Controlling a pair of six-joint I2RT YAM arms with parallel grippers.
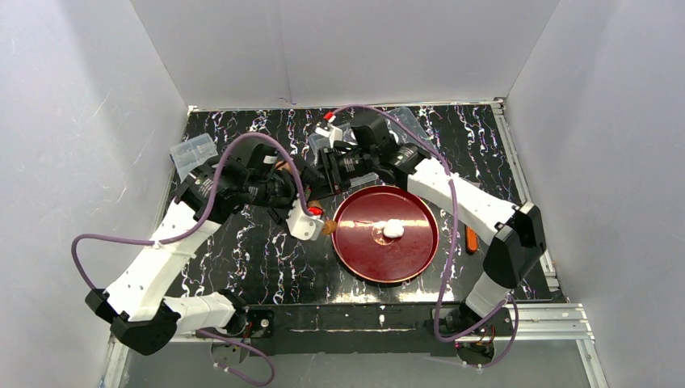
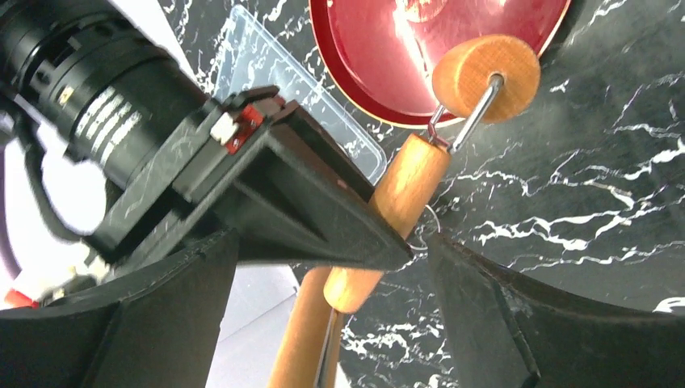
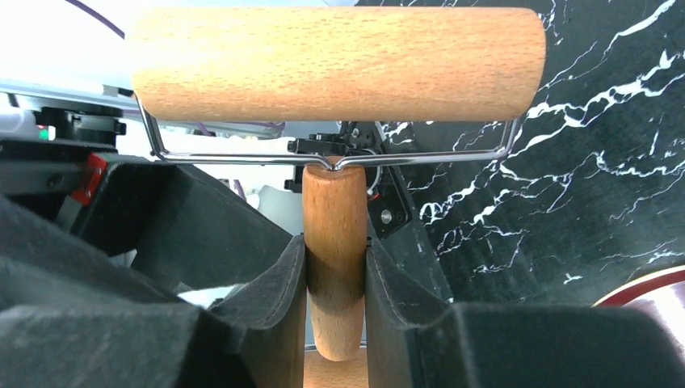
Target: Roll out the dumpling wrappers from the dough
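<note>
Roller (image 3: pixel 335 65), smooth wooden cylinder on wire yoke, gripped by right end effector (image 3: pixel 335 275).

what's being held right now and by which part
The right gripper holds the wooden roller by its handle; the left gripper is open, holding nothing.

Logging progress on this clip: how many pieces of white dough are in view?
1: a small rounded white dough lump near the middle of the round dark-red plate. The left arm and right arm cover some table behind it, so others may be hidden.
</note>
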